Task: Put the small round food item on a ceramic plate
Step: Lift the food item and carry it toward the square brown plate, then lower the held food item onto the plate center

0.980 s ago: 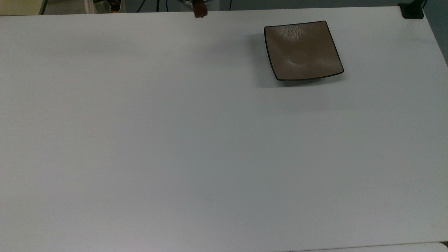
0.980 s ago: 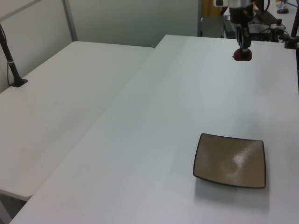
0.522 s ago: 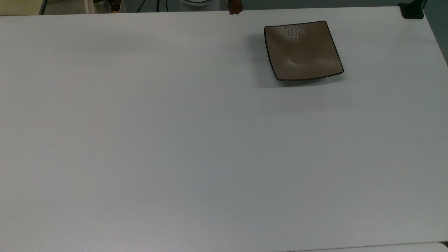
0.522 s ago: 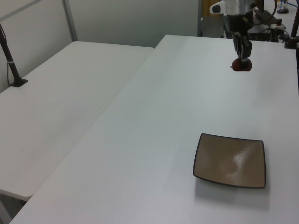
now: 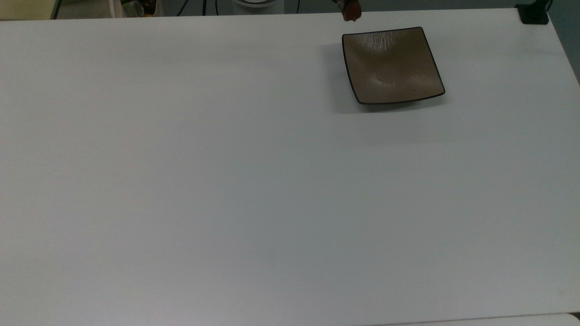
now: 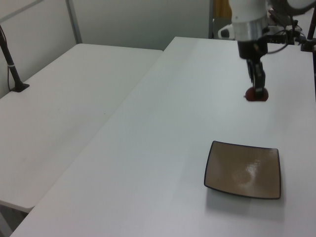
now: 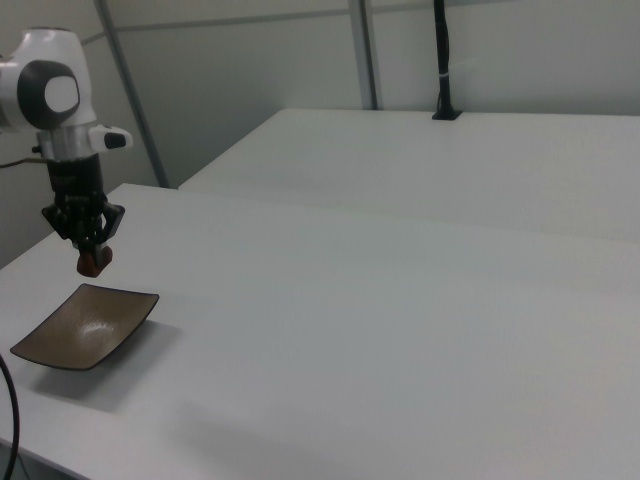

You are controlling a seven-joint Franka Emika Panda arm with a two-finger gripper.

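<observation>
White table; square brown plate lying flat, bare. Gripper pointing down, fingers clamped on small reddish-brown food lump. Lump held in air at 11 o'clock of plate in top view, clear of rim.

This looks like a lab or a test room, not a home. A big white table stands bare, with a second white table right beside it. The walls are plain grey panels with metal posts. A black pole stands clamped at the far table's edge. A white robot arm hangs over the table, and cables trail behind it.
</observation>
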